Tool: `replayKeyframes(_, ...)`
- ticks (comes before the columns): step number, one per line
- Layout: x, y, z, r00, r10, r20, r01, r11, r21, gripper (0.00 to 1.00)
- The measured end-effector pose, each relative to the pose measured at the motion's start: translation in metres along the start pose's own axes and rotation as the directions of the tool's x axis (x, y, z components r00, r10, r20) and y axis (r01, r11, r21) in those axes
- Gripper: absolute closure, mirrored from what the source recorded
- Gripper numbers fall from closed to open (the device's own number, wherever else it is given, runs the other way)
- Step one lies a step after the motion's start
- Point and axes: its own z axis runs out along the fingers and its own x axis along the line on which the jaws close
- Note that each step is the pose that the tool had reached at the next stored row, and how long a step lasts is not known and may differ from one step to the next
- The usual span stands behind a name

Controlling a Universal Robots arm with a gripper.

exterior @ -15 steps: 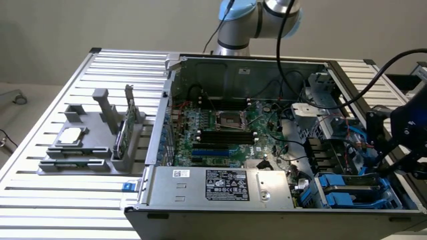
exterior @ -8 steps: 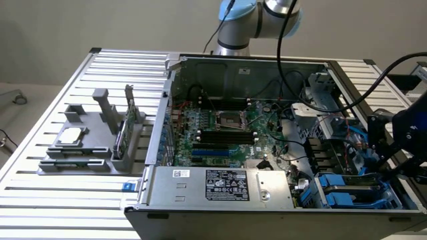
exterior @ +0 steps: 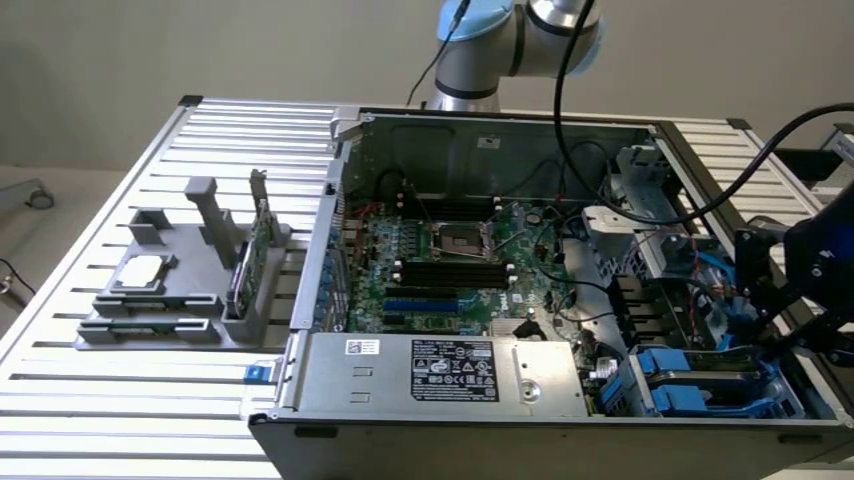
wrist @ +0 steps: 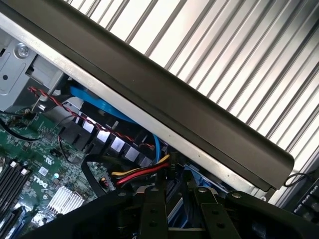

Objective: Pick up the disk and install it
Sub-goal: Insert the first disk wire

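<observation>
An open computer case (exterior: 470,120) is seen lying on a ribbed metal desk (exterior: 120,400), with its motherboard (exterior: 447,262) exposed and a labelled power supply (exterior: 441,370) along its near edge. The disk (exterior: 697,385), known by its blue side rails, is found low in the drive bay at the case's near corner, at the exterior view's right. The gripper (exterior: 771,335) is seen hanging over that same corner, just above the disk and slightly toward the exterior view's right of it. Contact between the two cannot be made out there, since the dark body of the gripper covers the spot.

In the wrist view the gripper (wrist: 179,219) is seen from behind, reaching down inside the case just beside its dark side wall. A patch of blue plastic (wrist: 175,206) is shown close ahead of it, but it cannot be told whether this belongs to the disk. The gripper is partly closed, most likely clamped on something, but on what cannot be told from either view.

A blue cable (wrist: 99,105) and a bundle of red, yellow and black wires (wrist: 142,173) are seen near the gripper. Well apart, at the exterior view's left, a grey holder (exterior: 147,325) is seen on the desk, with a green circuit card (exterior: 248,268) standing in it and a silver chip (exterior: 144,270) lying flat on it.
</observation>
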Motion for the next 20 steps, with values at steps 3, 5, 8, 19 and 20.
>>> replayKeyframes(3,0.0001,-0.0001,0.0,1.0,0.0,-0.0053,0.0,1.0,-0.0036,0.73)
replayKeyframes(5,0.0001,-0.0002,0.0003,1.0,0.0,-0.0066,0.0,1.0,-0.0044,0.73)
replayKeyframes(8,0.0,-0.0003,0.0023,1.0,0.0,-0.0083,0.0,1.0,-0.0055,0.73)
replayKeyframes(19,0.0002,-0.0003,0.0036,0.9998,0.001,-0.02,-0.001,0.9999,-0.0133,0.73)
replayKeyframes(20,0.0003,-0.0002,0.0037,0.9998,0.001,-0.0205,-0.001,0.9999,-0.0137,0.73)
